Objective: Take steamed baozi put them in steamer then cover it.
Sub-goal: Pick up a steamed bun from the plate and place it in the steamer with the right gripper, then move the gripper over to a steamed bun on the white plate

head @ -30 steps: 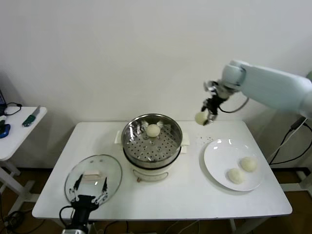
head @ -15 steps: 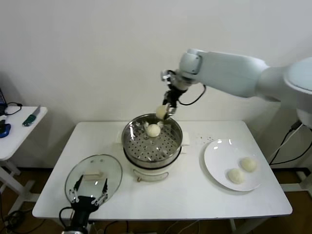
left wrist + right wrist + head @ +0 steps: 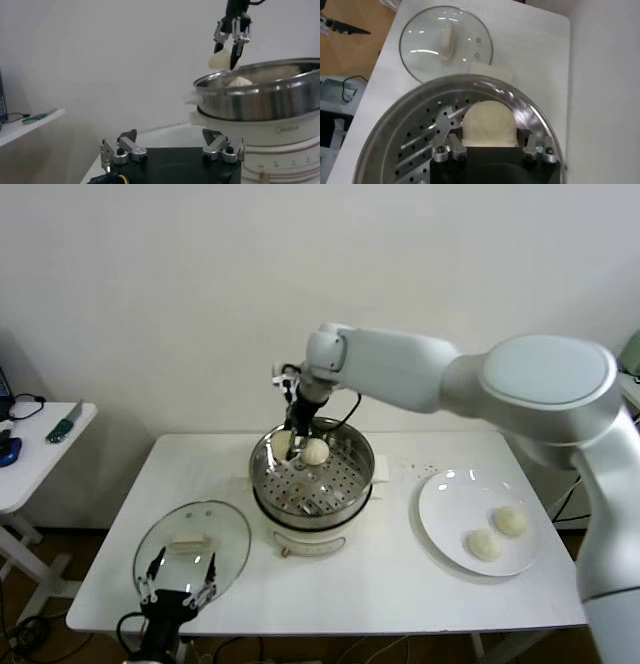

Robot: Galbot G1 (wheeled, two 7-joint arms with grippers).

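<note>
The steamer (image 3: 312,474) is a shiny steel basket on a white pot base at the table's middle. One baozi (image 3: 316,451) lies inside it at the back. My right gripper (image 3: 292,436) reaches over the steamer's back left rim and is shut on a second baozi (image 3: 282,445), held at about the height of the basket's rim. In the right wrist view the held baozi (image 3: 489,125) sits between the fingers (image 3: 447,149). Two more baozi (image 3: 510,520) (image 3: 485,545) lie on the white plate (image 3: 445,504). My left gripper (image 3: 178,587) is open and empty at the table's front left edge.
The glass lid (image 3: 192,546) with a cream handle lies flat on the table left of the steamer, just beyond my left gripper. A small white side table (image 3: 40,446) with tools stands at the far left. The wall is close behind the steamer.
My right arm has carried the baozi from above the plate's far side leftward across the steamer to above the back left of the basket. The left arm has not moved.
</note>
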